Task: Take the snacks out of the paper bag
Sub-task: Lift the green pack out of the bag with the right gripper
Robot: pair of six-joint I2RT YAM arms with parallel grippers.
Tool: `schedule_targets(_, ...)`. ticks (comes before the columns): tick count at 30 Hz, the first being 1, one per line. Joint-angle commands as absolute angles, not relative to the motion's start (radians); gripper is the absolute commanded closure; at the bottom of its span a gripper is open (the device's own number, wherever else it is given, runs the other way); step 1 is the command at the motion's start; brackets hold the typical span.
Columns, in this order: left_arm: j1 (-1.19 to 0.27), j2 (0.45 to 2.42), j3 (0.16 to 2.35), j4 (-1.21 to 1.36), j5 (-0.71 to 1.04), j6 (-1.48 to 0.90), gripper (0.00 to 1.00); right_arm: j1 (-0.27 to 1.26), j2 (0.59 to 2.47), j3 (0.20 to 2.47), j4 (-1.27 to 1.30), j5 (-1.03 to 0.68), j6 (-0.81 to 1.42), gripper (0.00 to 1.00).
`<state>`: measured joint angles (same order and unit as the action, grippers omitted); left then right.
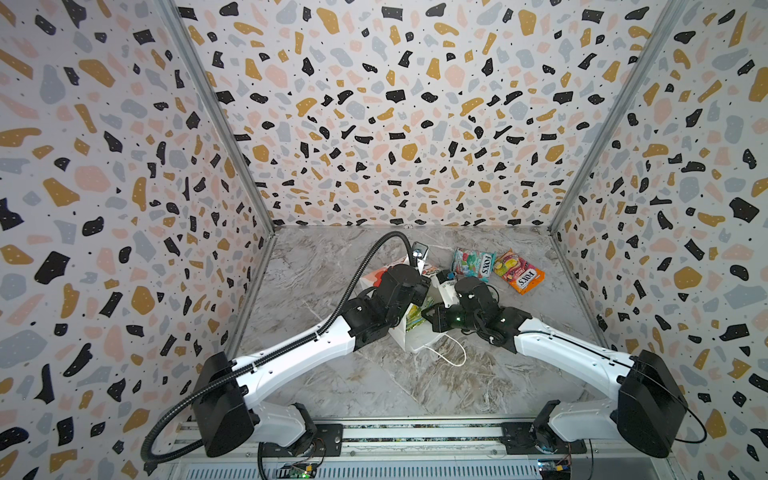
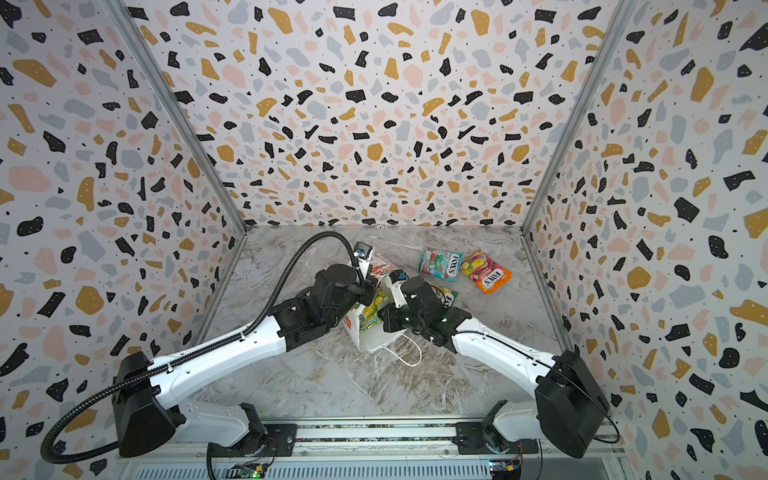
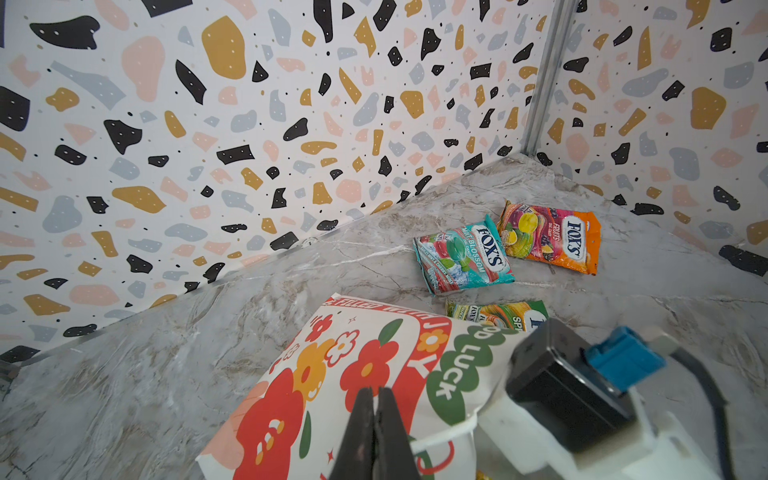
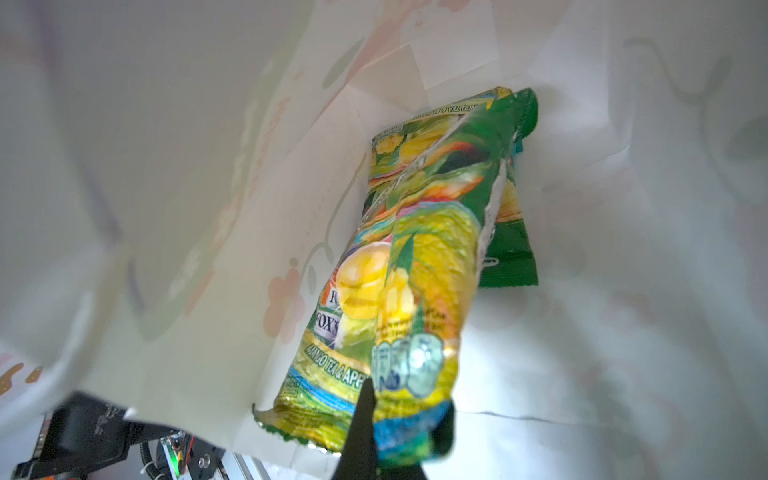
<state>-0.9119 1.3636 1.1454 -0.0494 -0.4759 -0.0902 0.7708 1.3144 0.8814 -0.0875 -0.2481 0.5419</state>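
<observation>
Two hazards, two arms. Item: white flower-printed paper gift bag, lying on grey marbled desk; teal-red packet, orange-pink packet and one green-yellow packet already out beside it. Hazard one: glossy green-yellow foil packet inside bag, pinched at its end only, may slip free. Hazard two: thin paper may tear or pull loose under tugging. Left arm: stretched forward, left gripper clamped on bag's upper wall. Right arm: elbow bent, right gripper inside bag, seemingly closed on that packet.
</observation>
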Motion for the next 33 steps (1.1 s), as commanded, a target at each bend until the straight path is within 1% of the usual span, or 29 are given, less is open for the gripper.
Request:
schedule_targets(1,-0.911,1.362,1.155,-0.041,-0.507,-0.083,1.0,0.777,1.243,0.93,-0.2,-0.223,0.456,1.0)
schedule_targets(14,-0.911,1.366,1.16,-0.048,-0.511,-0.08,1.0,0.778,1.043,1.017,-0.394,-0.2,0.344,1.0)
schedule_targets(23,-0.911,1.367,1.162,-0.053,-0.506,-0.081,1.0,0.778,0.931,1.072,-0.413,-0.202,0.329,1.0)
schedule_targets(28,-0.91,1.368,1.163,-0.054,-0.503,-0.078,1.0,0.778,0.888,1.127,-0.46,-0.126,0.331,1.0)
schedule_targets(33,-0.911,1.367,1.163,-0.054,-0.503,-0.077,1.0,0.766,0.855,1.169,-0.519,-0.008,0.338,1.0)
